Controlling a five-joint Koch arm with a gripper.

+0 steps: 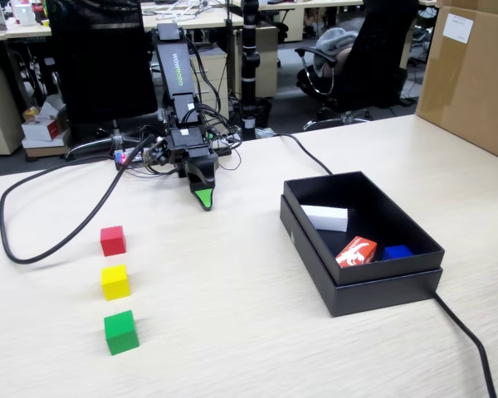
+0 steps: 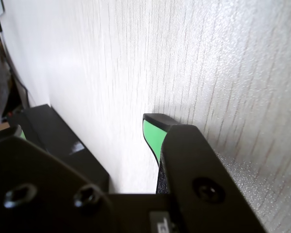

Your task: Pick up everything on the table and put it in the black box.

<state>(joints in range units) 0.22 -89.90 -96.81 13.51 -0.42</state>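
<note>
Three cubes lie in a column on the left of the table [image 1: 232,332] in the fixed view: red [image 1: 112,240], yellow [image 1: 114,282] and green [image 1: 121,332]. The black box [image 1: 361,286] stands at the right, open on top. My gripper [image 1: 203,199] points down at the tabletop near the arm's base, well behind the cubes and left of the box. In the wrist view my gripper [image 2: 83,125] is open and holds nothing. Its green-padded right fingertip [image 2: 153,138] is close to the wood, and the black box [image 2: 63,141] shows through the gap.
Inside the box lie a white block [image 1: 326,217], a red-and-white packet [image 1: 356,252] and a blue piece [image 1: 396,252]. A black cable [image 1: 33,240] loops at the left, another cable [image 1: 465,340] runs off the box's near right corner. A brown carton [image 1: 473,75] stands far right.
</note>
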